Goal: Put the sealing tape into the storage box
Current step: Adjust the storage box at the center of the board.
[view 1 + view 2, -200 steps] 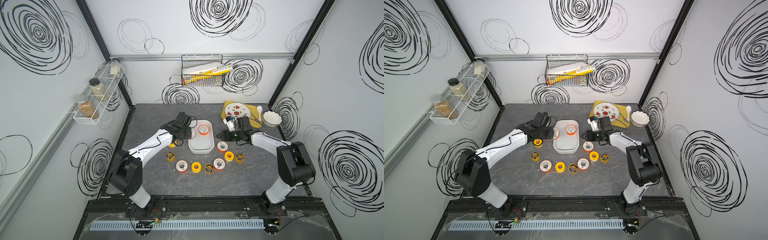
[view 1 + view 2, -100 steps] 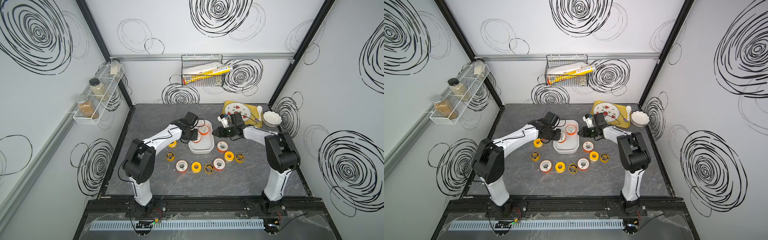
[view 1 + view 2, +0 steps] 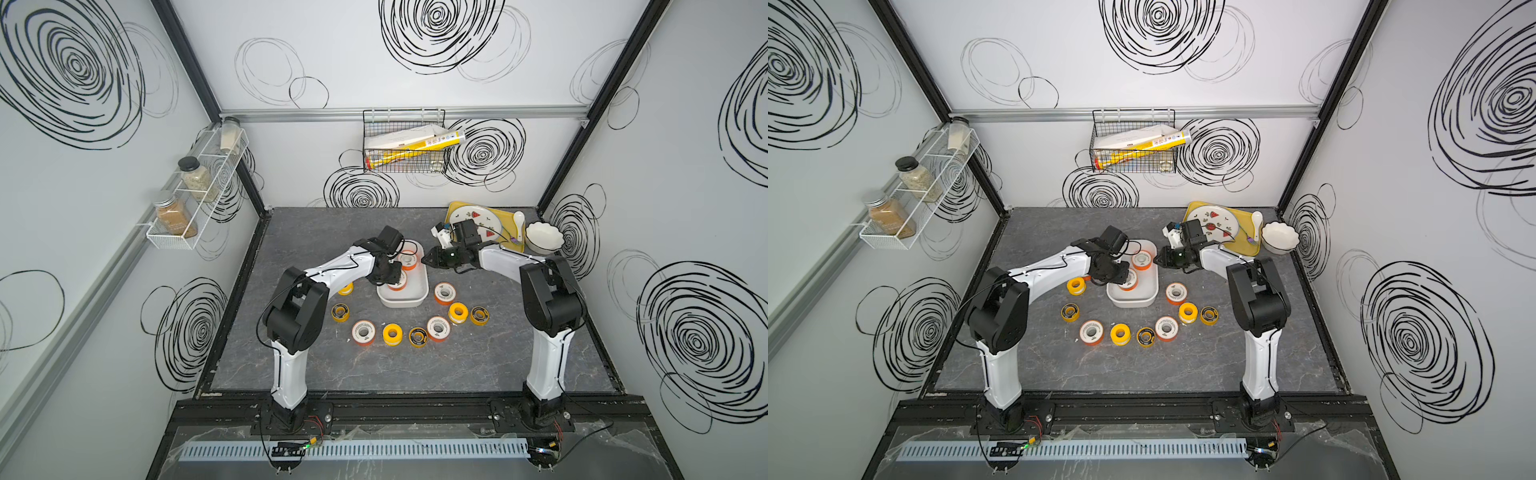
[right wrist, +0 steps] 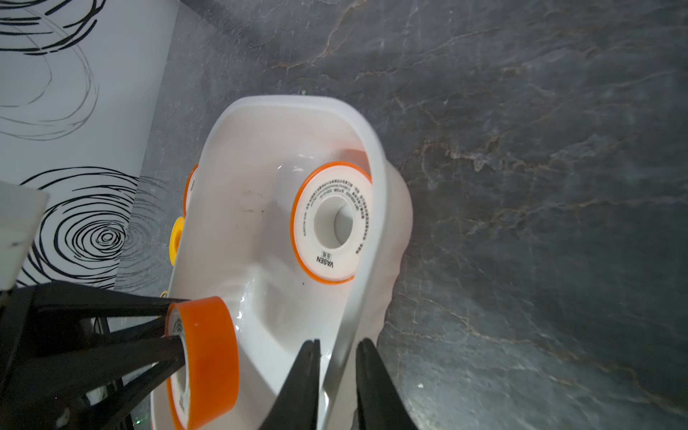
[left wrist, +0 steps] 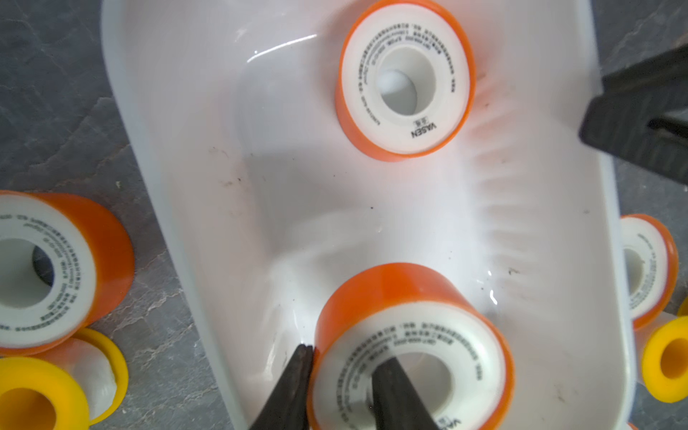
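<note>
Spool of orange sealing tape hangs over the storage box, the left gripper clamped through its hole for lowering. The right gripper straddles the rim, likely steadying it, though I cannot tell whether it grips.

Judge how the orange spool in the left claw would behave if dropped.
Likely stiff: the orange spool looks undeformed in the left claw. Probably light, held by one wall only. Round, it could roll inside the storage box.
</note>
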